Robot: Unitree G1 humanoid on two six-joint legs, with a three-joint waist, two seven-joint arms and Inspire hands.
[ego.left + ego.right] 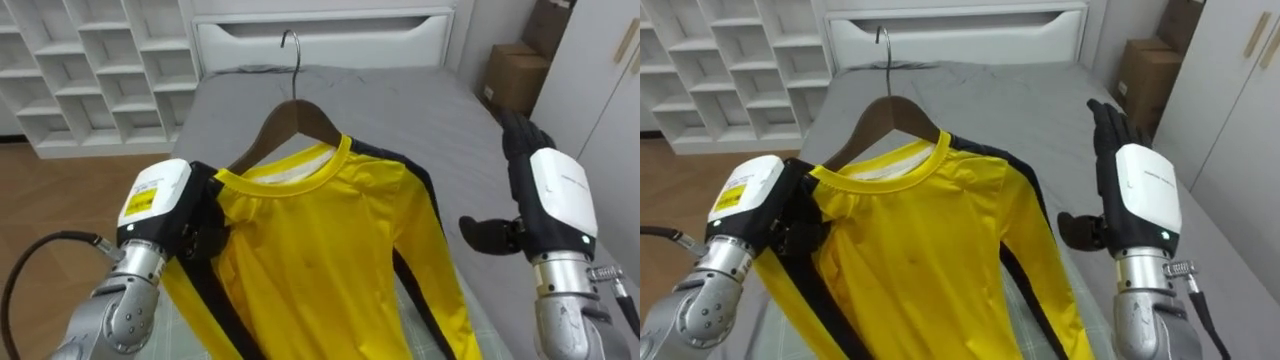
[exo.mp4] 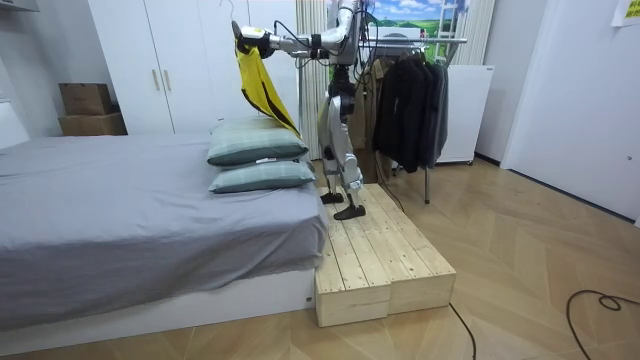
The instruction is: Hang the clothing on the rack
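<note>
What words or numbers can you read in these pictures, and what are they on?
Nothing here can be read.
Yellow label on the back of the left hand: dark print, too blurred to read.
Yellow shirt: no words or numbers show on it.
Cardboard box beside the bed: no print that can be read.

Upright stance, both arms held out in front at about shoulder height. Back of left hand (image 1: 160, 205) faces up and toward the camera, dark fingers curled into the shoulder of the shirt (image 1: 320, 250). Forearm of right hand (image 1: 555, 200) rises from lower right; hand free, fingers straight and pointing away, thumb stuck out sideways toward the left
</note>
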